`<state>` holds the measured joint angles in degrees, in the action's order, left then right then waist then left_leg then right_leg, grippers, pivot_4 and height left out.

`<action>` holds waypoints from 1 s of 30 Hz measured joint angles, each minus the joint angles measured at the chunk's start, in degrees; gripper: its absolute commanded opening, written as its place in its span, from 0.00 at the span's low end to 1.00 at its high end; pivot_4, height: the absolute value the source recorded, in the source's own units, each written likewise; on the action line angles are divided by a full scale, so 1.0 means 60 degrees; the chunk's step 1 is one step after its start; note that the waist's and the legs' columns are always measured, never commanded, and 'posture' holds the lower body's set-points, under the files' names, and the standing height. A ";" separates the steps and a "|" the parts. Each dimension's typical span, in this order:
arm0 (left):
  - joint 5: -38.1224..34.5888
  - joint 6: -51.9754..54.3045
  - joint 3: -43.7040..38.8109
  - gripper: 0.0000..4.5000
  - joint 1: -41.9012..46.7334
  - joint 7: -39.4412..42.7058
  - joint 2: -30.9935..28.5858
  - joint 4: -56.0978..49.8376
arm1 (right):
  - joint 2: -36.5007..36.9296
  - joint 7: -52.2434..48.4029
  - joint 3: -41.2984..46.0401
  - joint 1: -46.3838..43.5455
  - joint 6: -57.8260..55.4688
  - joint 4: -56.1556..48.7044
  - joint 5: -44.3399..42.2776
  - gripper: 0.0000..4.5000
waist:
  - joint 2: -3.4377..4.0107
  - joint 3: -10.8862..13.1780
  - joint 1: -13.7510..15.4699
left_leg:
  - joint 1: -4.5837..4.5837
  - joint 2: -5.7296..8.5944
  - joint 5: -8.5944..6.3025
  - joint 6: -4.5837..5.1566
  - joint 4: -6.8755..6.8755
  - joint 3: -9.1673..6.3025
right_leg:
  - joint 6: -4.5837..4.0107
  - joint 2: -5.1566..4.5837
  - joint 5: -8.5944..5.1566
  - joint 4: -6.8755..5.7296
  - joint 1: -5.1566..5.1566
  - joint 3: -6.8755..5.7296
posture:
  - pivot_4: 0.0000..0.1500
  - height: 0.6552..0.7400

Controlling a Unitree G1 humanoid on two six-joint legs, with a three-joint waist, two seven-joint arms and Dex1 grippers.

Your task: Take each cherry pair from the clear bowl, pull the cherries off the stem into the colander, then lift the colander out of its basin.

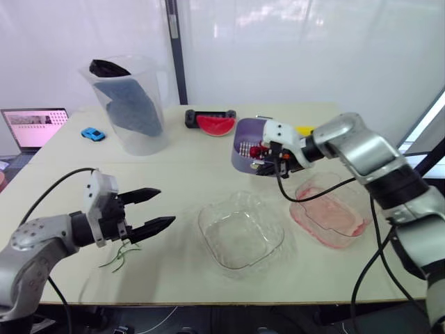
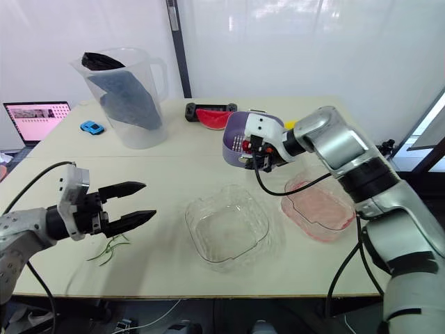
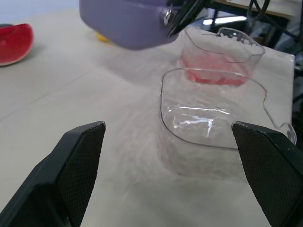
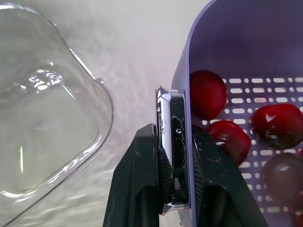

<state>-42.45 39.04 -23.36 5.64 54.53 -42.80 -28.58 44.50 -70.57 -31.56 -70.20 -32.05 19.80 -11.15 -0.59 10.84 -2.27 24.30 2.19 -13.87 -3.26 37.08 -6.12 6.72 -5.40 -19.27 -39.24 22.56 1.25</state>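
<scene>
Colander (image 4: 246, 38) wall is pinched between the right gripper (image 4: 175, 142)'s two fingers, one finger outside and one inside the purple side, next to the cherries (image 4: 207, 94) lying on the slotted floor. It hangs above the table, behind the bowl (image 2: 229, 240) and clear of the pink-stained basin (image 2: 316, 209), which lies just beside the bowl on the robot's right. The bowl looks empty, so the lift-out seems to be the step in hand, and it is nearly done.

Held by one side only, the colander will probably want to tip. A firm clamp, a level wrist and a slow move should stop the cherries rolling towards the low edge or the wall slipping from the fingers.

Left gripper (image 2: 148, 200) hovers well to the left of the bowl with its jaws spread and nothing in them. It is above green stems (image 2: 108, 249) on the table and can wait there.
</scene>
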 measured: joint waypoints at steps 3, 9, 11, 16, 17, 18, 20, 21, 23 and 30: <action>-0.0247 0.0146 -0.0409 1.00 -0.0570 -0.0415 -0.0043 -0.0524 | -0.0631 -0.0297 -0.0051 0.0070 0.1098 0.1233 0.0603 0.06 | -0.0002 -0.0001 0.0004 | -0.0001 0.0003 0.0003 -0.0006 -0.0001 -0.0002 | 0.0000 -0.0001 0.0000 -0.0001 0.0000 -0.0001 | 1.00 1.00; -0.0663 0.0277 -0.0815 1.00 -0.0911 -0.0900 -0.0316 -0.0994 | -0.1429 -0.0517 -0.0011 0.0314 0.2267 0.2933 0.1404 0.06 | 0.0001 0.0000 -0.0046 | -0.0001 0.0002 0.0016 -0.0029 -0.0009 -0.0002 | -0.0001 0.0004 0.0001 -0.0006 0.0008 -0.0002 | 1.00 1.00; -0.0755 0.0278 -0.0876 1.00 -0.0955 -0.1022 -0.0355 -0.1051 | -0.1604 -0.0499 0.0109 0.0302 0.2537 0.3464 0.1707 0.06 | 0.0001 -0.0001 -0.0047 | -0.0002 0.0001 0.0018 -0.0031 -0.0009 -0.0002 | -0.0001 0.0007 0.0001 -0.0008 0.0008 -0.0002 | 1.00 1.00; -0.0766 0.0273 -0.0872 1.00 -0.0988 -0.1116 -0.0420 -0.1037 | -0.1850 -0.0481 0.0259 0.0259 0.3128 0.4583 0.2277 0.44 | 0.0001 -0.0001 -0.0047 | -0.0002 0.0003 0.0018 -0.0032 -0.0009 0.0000 | -0.0001 0.0007 0.0001 -0.0008 0.0008 -0.0001 | 1.00 1.00; -0.0766 0.0267 -0.0866 1.00 -0.0962 -0.1119 -0.0445 -0.1019 | -0.1882 -0.0482 0.0337 0.0224 0.3200 0.4742 0.2363 0.56 | 0.0001 -0.0001 -0.0050 | -0.0001 0.0002 0.0019 -0.0033 -0.0009 0.0000 | -0.0001 0.0008 0.0001 -0.0008 0.0009 0.0000 | 1.00 1.00; -0.0766 0.0257 -0.0854 1.00 -0.0905 -0.1115 -0.0450 -0.0985 | -0.1916 -0.0489 0.0460 0.0159 0.3258 0.4888 0.2403 0.66 | 0.0002 0.0000 -0.0050 | -0.0002 0.0003 0.0020 -0.0035 -0.0010 0.0001 | -0.0001 0.0009 0.0001 -0.0010 0.0011 0.0000 | 1.00 1.00; -0.0763 0.0223 -0.0782 1.00 -0.0746 -0.1084 -0.0485 -0.0860 | -0.1933 -0.0513 0.0641 -0.0029 0.3333 0.4994 0.2478 0.88 | 0.0002 0.0000 -0.0050 | -0.0002 0.0002 0.0020 -0.0036 -0.0011 0.0000 | -0.0001 0.0010 0.0001 -0.0011 0.0012 0.0000 | 1.00 1.00; -0.0758 0.0218 -0.0699 1.00 -0.0612 -0.1049 -0.0537 -0.0767 | -0.1926 -0.0540 0.0764 -0.0135 0.3335 0.4975 0.2485 0.99 | 0.0002 0.0000 -0.0050 | -0.0002 0.0003 0.0020 -0.0036 -0.0011 0.0000 | -0.0001 0.0011 0.0001 -0.0013 0.0012 -0.0001 | 1.00 1.00; -0.0753 0.0154 -0.0625 1.00 -0.0387 -0.1027 -0.0561 -0.0608 | -0.1891 -0.0625 0.1021 -0.0293 0.3318 0.4853 0.2480 0.99 | 0.0002 0.0000 -0.0048 | -0.0002 0.0003 0.0020 -0.0036 -0.0010 0.0000 | -0.0001 0.0010 0.0001 -0.0013 0.0011 0.0000 | 1.00 1.00; -0.0714 0.0104 -0.0107 1.00 0.0414 -0.1149 -0.0591 0.0060 | -0.0546 -0.1604 0.2621 -0.0409 0.1975 0.3165 0.1610 0.99 | 0.0005 0.0002 0.0009 | 0.0005 0.0006 0.0005 -0.0011 -0.0011 -0.0003 | -0.0001 0.0003 0.0001 -0.0010 0.0013 -0.0003 | 1.00 1.00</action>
<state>-46.74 39.66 -24.00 8.12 47.64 -46.34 -28.22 41.22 -80.20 -15.83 -72.66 -20.19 38.78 -1.48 -0.56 10.86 -2.21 24.33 2.22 -13.84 -3.33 37.02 -6.14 6.72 -5.39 -19.26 -39.30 22.64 1.23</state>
